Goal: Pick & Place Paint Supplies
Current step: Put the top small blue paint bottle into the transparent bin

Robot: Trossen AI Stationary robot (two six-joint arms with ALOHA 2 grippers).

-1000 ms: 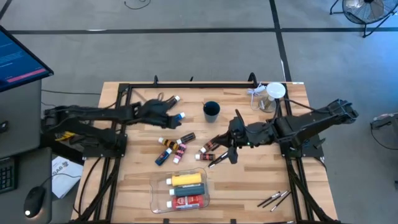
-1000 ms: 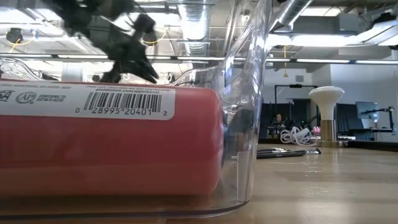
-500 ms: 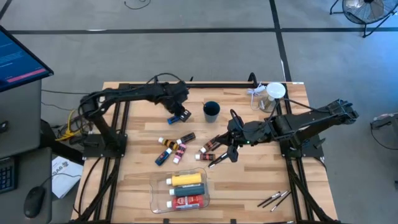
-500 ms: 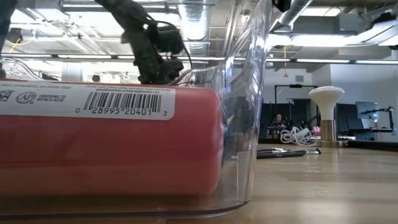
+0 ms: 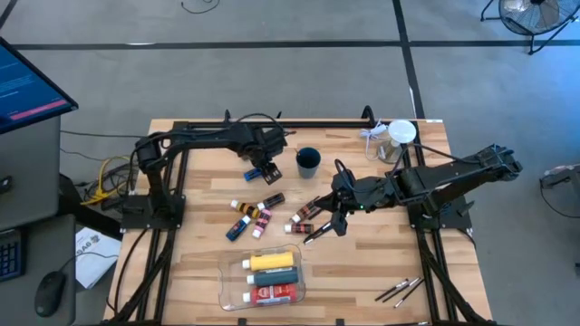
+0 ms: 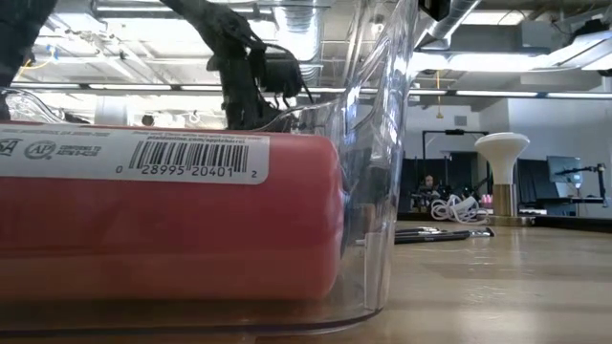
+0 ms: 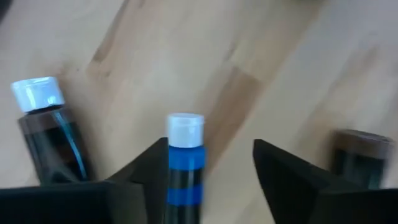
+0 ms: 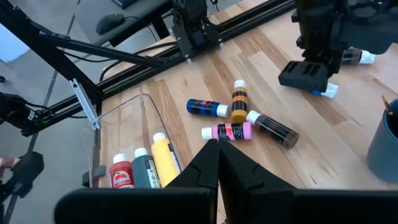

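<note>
A blue paint tube with a white cap [image 7: 185, 169] lies on the wooden table between the open fingers of my left gripper [image 7: 208, 155], which points down at it from above [image 5: 263, 167]. A dark tube with a white cap [image 7: 38, 134] lies beside it. My right gripper [image 8: 217, 146] hangs shut over the table's middle [image 5: 337, 217], with nothing showing between its fingers. Several small tubes [image 5: 254, 214] lie loose below it. A clear bin [image 5: 228, 282] near the front edge holds a yellow bottle [image 5: 272, 261], a dark green one and a red one [image 6: 163, 220]. My left gripper's fingers stand on either side of the blue tube, pointing down. One finger [image 7: 148, 171] lies close against the tube's side just below the cap [image 7: 174, 163], and I cannot tell whether it touches. The tube lies flat on the table.
A dark cup [image 5: 308, 161] stands just right of the left gripper. A lamp with a white head [image 5: 399, 136] is at the far right corner. Thin brushes [image 5: 401, 290] lie near the front right. A black frame rail [image 5: 272, 123] runs along the far edge.
My left arm has swung toward the table's right, raised its elbow and tipped its gripper from nearly level to pointing down, and it has come over the blue tube. The tubes on the table lie where they were. My right gripper has kept still.
</note>
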